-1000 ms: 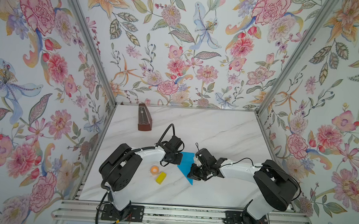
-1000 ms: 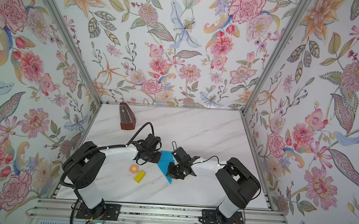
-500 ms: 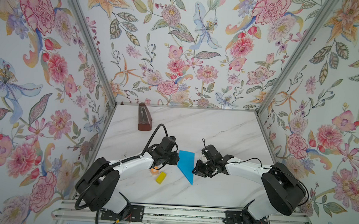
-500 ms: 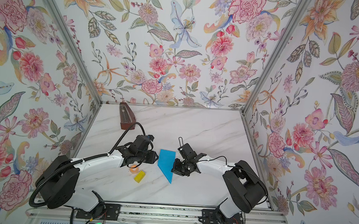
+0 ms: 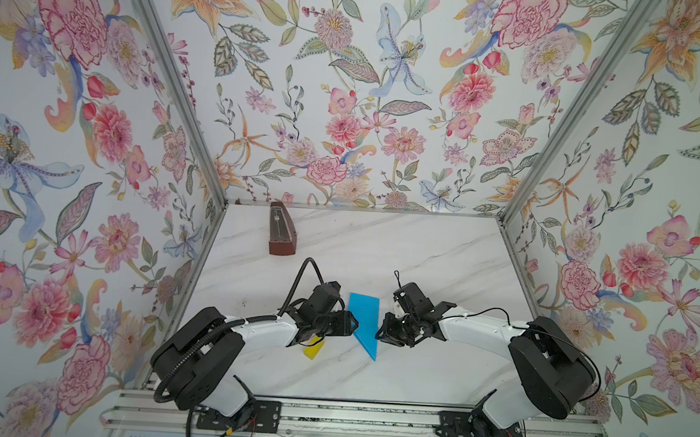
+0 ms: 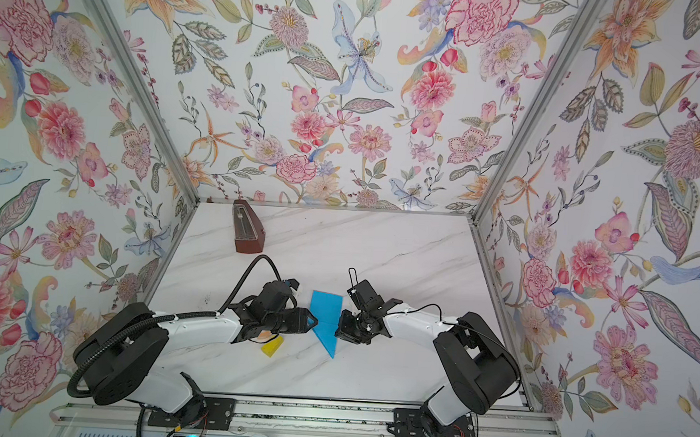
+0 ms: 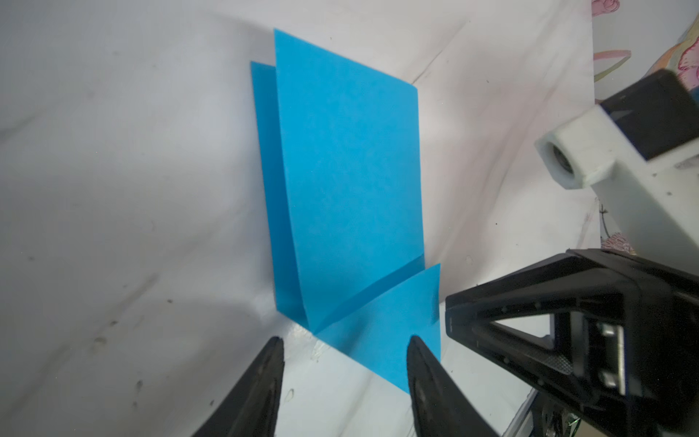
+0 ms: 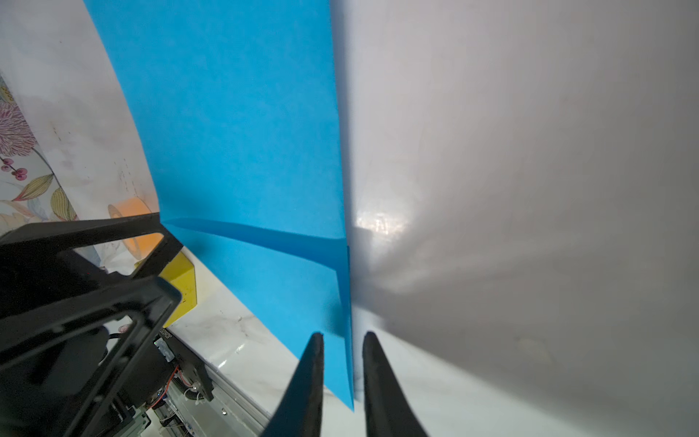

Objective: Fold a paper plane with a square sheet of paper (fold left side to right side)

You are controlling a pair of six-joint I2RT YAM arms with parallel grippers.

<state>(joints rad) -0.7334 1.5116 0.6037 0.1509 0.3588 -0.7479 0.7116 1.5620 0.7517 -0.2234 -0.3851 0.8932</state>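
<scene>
left end effector: we see its jaws spread, tips at the paper's left edge.
square sheet of paper: folded, pointed, lying mid-tabletop nearer the front edge.
right end effector: we see its jaws narrowly parted, straddling the paper's right edge.

On the table, a folded sheet of paper lies flat near the front centre, its point toward the front edge. The left gripper is at its left side and the right gripper at its right. A small wedge block sits front-left of the paper, partly under the left gripper. A metronome stands well behind, at the rear left.
</scene>
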